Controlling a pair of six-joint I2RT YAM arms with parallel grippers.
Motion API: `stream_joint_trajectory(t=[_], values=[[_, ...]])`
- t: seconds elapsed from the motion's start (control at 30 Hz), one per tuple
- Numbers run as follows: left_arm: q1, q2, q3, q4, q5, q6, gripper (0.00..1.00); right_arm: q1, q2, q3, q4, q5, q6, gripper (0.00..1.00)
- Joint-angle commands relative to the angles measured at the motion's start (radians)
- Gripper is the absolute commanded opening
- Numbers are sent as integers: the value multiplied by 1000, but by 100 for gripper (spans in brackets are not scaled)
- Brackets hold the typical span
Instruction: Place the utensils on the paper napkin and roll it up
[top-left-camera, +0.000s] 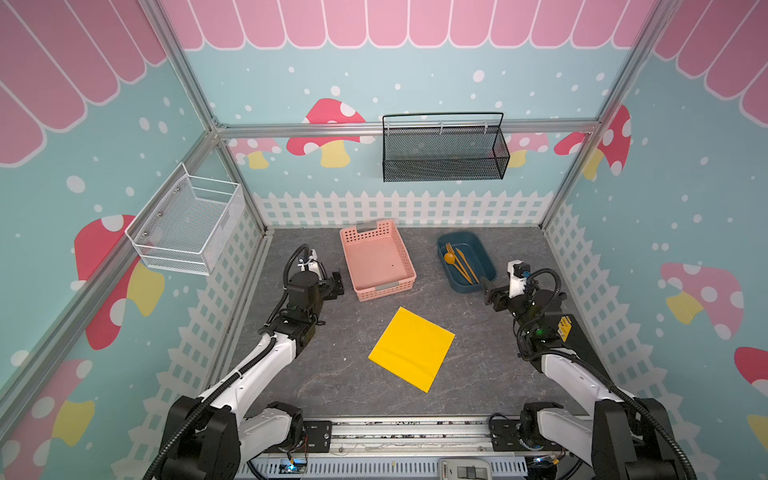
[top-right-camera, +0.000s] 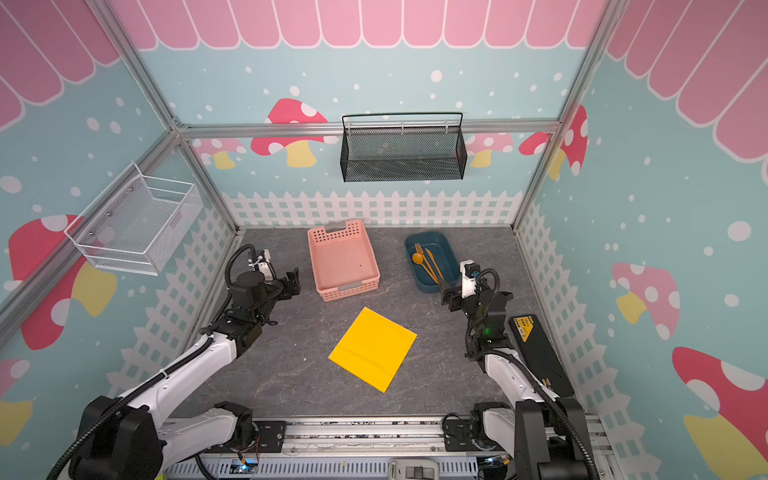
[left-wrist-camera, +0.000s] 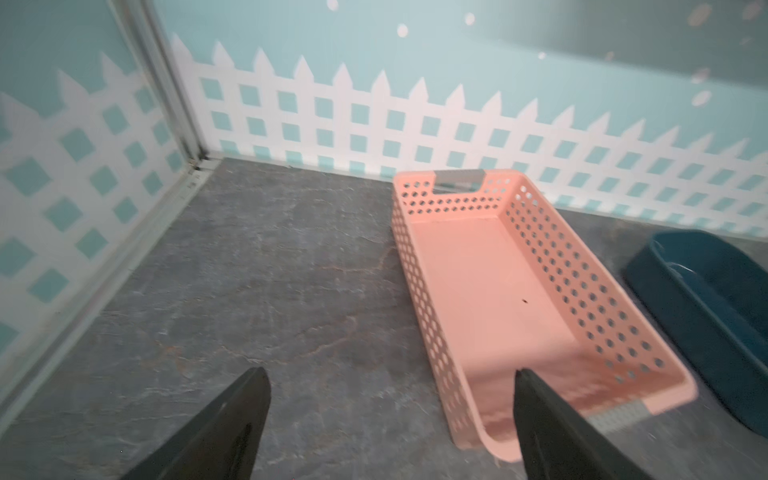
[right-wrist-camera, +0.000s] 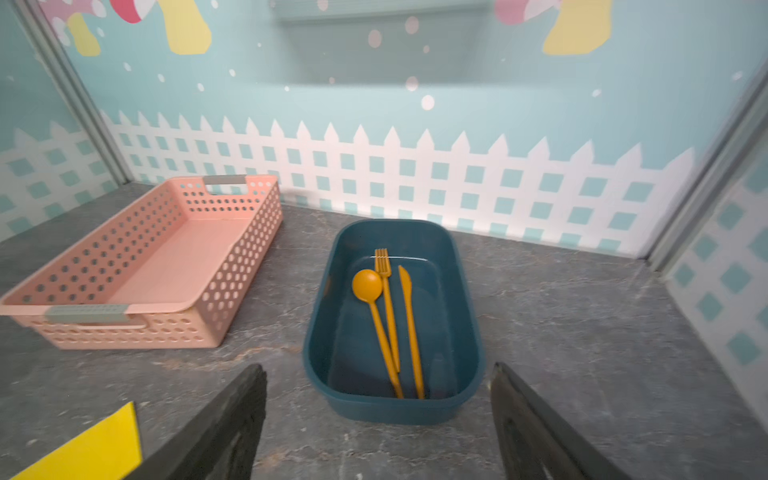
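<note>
Grey tabletop (top-left-camera: 332, 374) bears yellow napkin (top-left-camera: 411, 349), orange utensils (right-wrist-camera: 390, 316) in tub (right-wrist-camera: 395, 411); left pincer (left-wrist-camera: 388, 372) and right pincer (right-wrist-camera: 377, 365) gape

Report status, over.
Left gripper and right gripper open, empty. Utensils all in blue tub; paper napkin flat, bare. Path to tub clear.

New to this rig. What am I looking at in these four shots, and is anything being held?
It is a two-armed robot: a left arm and a right arm mounted at the near edge of a grey table. Two pictures look down from one overhead stereo camera. The other two come from a camera on each wrist, looking out past that arm's fingers. On the table lie a flat yellow paper napkin, a pink basket and a dark blue tub holding an orange spoon, fork and knife. The left fingers and right fingers are open and hold nothing. The right ones face the tub.
</note>
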Motion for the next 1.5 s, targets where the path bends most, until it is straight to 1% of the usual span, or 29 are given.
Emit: stream_joint_trajectory(t=[0.0,0.07,0.13,0.27,0.37,0.47,0.63,0.77,0.8,1.03,1.13,1.3,1.47], values=[[-76,-29,31,-232,122,-97,91,63,-10,57,-211,-77,96,78],[-139,-39,34,-281,134,-137,89,109,1,81,-263,-105,140,74],[-189,-42,27,-313,161,-169,88,138,14,93,-293,-157,195,69],[-262,-35,1,-331,210,-280,85,178,52,100,-334,-269,287,57],[-317,1,-26,-302,263,-356,81,211,96,102,-368,-326,299,51],[-359,47,-52,-265,297,-406,74,237,147,100,-392,-373,294,48],[-372,121,-85,-211,365,-458,62,269,257,116,-398,-429,310,40],[-373,174,-89,-197,388,-477,50,292,322,126,-401,-392,334,37],[-372,186,-89,-194,392,-483,49,295,337,129,-401,-389,335,37],[-372,267,-91,-166,431,-518,49,301,404,137,-421,-370,341,35],[-372,292,-89,-165,428,-522,49,302,423,126,-432,-353,344,34],[-372,322,-85,-163,421,-523,49,303,446,105,-451,-318,361,30],[-371,335,-77,-180,410,-520,49,303,445,76,-460,-295,387,28]])
